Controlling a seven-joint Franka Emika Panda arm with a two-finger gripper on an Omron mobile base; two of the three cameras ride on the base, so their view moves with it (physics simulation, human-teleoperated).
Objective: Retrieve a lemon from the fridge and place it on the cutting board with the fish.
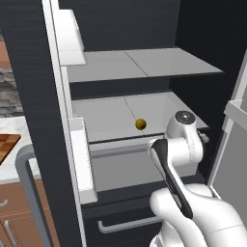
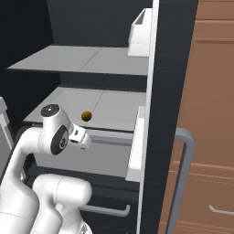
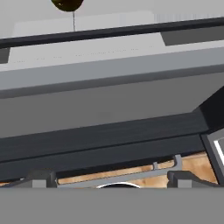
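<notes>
The lemon [image 1: 140,124] is a small yellow-olive ball lying alone on the lower grey shelf [image 1: 106,116] of the open black fridge [image 1: 29,72]; the same lemon [image 2: 86,116] also shows from the right. My gripper [image 3: 111,178] is open, its fingertips [image 3: 41,177] wide apart with nothing between them. It hangs in front of the shelf's front edge, below and short of the lemon [image 3: 68,3], which sits at the top of the hand view. A corner of the wooden cutting board [image 1: 6,144] lies on the counter at far left. The fish is out of view.
An upper grey shelf [image 1: 144,62] spans the fridge above. Below the lemon's shelf sit a grey drawer front [image 1: 125,169] and a dark drawer with a bar handle [image 1: 128,224]. The open doors with white bins [image 1: 79,159] and grey bar handles [image 2: 183,178] flank the opening. Brown cabinets [image 2: 210,114] stand at right.
</notes>
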